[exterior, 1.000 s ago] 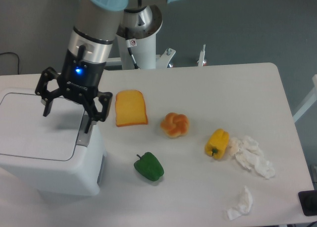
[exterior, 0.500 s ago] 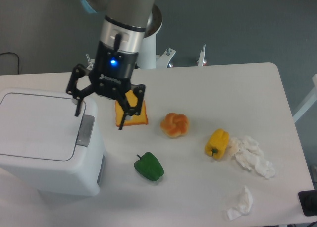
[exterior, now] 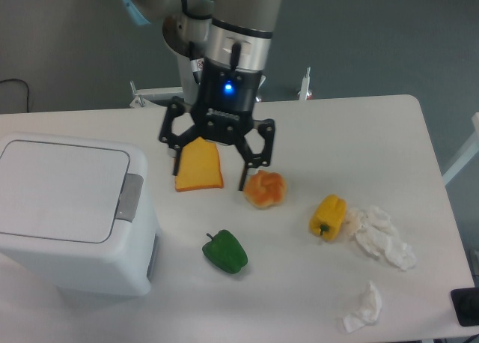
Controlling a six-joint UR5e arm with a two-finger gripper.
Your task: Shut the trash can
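The trash can (exterior: 71,216) is a big white boxy bin at the left of the table. Its flat lid (exterior: 60,189) lies down flush on the body, and the grey latch tab (exterior: 129,197) sits at the lid's right edge. My gripper (exterior: 210,167) hangs well to the right of the bin, above the slice of toast (exterior: 198,167). Its black fingers (exterior: 244,163) are spread wide and hold nothing.
A bun (exterior: 264,189) lies just right of the toast. A green pepper (exterior: 225,252) sits in front, a yellow pepper (exterior: 328,216) further right. Crumpled white paper (exterior: 383,236) and a smaller wad (exterior: 364,306) lie near the right front. The arm's base (exterior: 196,51) stands behind.
My gripper has travelled right, from over the bin's lid edge to above the toast, staying open. The lid lies flat throughout.
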